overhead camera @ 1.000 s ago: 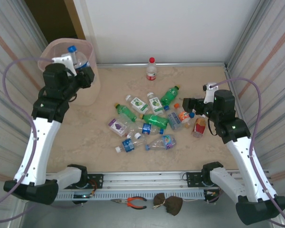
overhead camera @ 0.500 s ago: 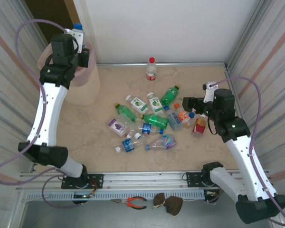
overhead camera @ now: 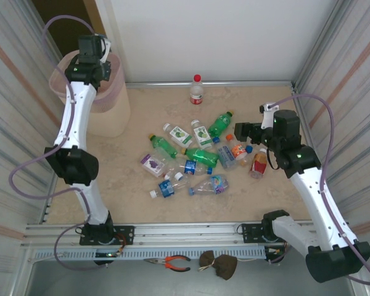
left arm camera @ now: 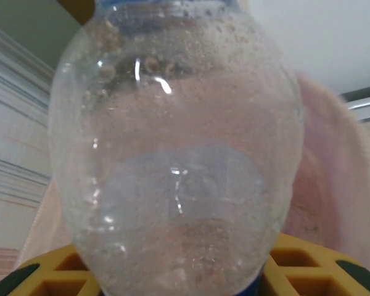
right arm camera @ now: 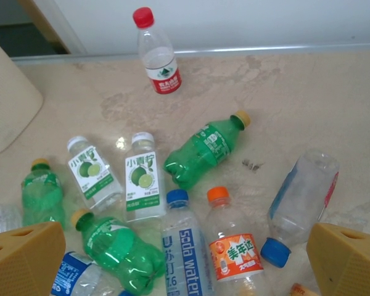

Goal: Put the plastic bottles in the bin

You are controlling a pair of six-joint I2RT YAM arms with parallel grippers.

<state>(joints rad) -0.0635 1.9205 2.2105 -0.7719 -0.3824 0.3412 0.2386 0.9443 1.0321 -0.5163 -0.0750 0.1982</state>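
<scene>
From above, we see the left arm stretched to the far left corner, its left end effector (overhead camera: 94, 54) over the open mouth of the bin (overhead camera: 111, 117), which stands on the tabletop (overhead camera: 142, 203) by the left wall. Most of the plastic bottles (overhead camera: 200, 155) lie in a loose cluster in the middle of the tabletop, well apart from the bin. A red-capped bottle (overhead camera: 197, 90) stands upright by the far wall. The right end effector (overhead camera: 242, 132) hovers at the right side of the cluster. Pliers (overhead camera: 172, 263) lie in front of the arm bases

On the left wrist, we see the end effector clamped on a clear bottle (left arm camera: 172, 154) with a blue cap, and the pink wall of the bin behind it

On the right wrist, we see the yellow fingers (right arm camera: 24, 256) spread wide apart with nothing between them. Below them, bottles lie on the tabletop: a soda water bottle (right arm camera: 185, 243), an orange-capped bottle (right arm camera: 233, 243), a green bottle (right arm camera: 203, 151) with a yellow cap, and two lime-labelled ones side by side
</scene>
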